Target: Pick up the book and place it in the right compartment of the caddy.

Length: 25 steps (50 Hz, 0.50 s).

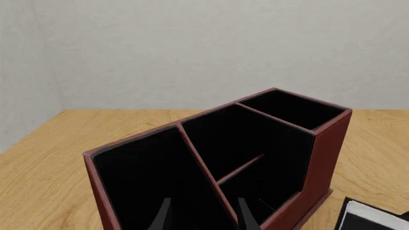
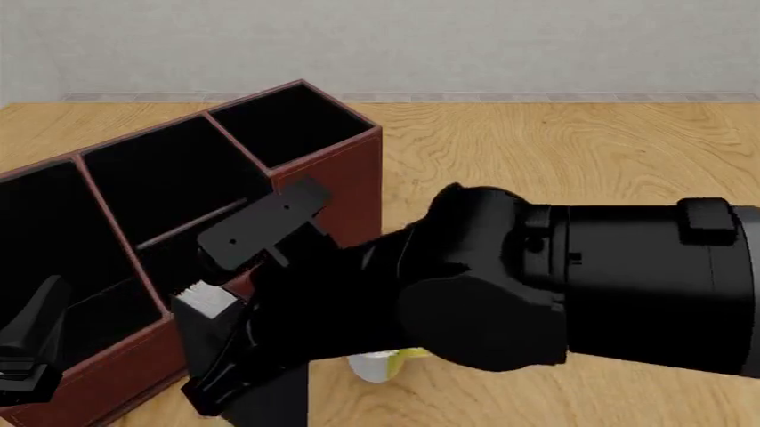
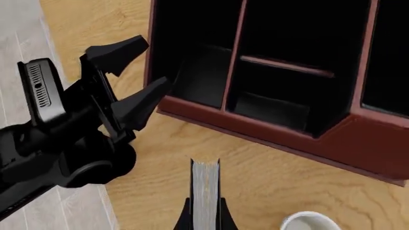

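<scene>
Thin black book (image 3: pixel 205 189) with speckled grey page edge stands clamped in the right tool (image 3: pixel 205 211) at bottom centre, its long axis running up-frame toward the caddy (image 3: pixel 357 143), while the left tool (image 3: pixel 131 79) gapes open.

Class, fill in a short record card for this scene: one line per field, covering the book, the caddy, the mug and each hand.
book: clamped edge-up in the right hand, outside the caddy
caddy: reddish-brown, three black sections, all without the book
right compartment: narrow end section, nothing in it
mug: yellow and white, on the table beside the book, mostly hidden
left hand: open, holding nothing, near the caddy's wide end
</scene>
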### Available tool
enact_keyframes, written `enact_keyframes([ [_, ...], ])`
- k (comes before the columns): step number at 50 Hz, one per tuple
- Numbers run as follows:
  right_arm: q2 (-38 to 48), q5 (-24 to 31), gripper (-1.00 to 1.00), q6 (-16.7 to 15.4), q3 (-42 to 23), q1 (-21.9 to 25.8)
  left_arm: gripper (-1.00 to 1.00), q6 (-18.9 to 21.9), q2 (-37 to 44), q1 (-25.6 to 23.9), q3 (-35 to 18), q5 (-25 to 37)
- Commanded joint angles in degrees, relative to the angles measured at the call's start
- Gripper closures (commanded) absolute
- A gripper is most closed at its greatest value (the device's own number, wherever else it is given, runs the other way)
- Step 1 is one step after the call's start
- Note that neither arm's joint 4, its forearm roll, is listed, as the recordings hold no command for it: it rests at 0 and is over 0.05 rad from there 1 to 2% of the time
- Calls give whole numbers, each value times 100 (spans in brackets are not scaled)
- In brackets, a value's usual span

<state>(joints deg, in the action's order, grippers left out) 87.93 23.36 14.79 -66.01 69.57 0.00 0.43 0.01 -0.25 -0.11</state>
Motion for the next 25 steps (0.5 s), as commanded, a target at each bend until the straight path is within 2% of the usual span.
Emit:
enact_keyframes([
  [1,-565,368,100,-6,-75,-222,-100,0,0,0,0,0],
  [25,-1909,1123,100,-636,-271,-1281,-100,-2,0,-1,0,0],
])
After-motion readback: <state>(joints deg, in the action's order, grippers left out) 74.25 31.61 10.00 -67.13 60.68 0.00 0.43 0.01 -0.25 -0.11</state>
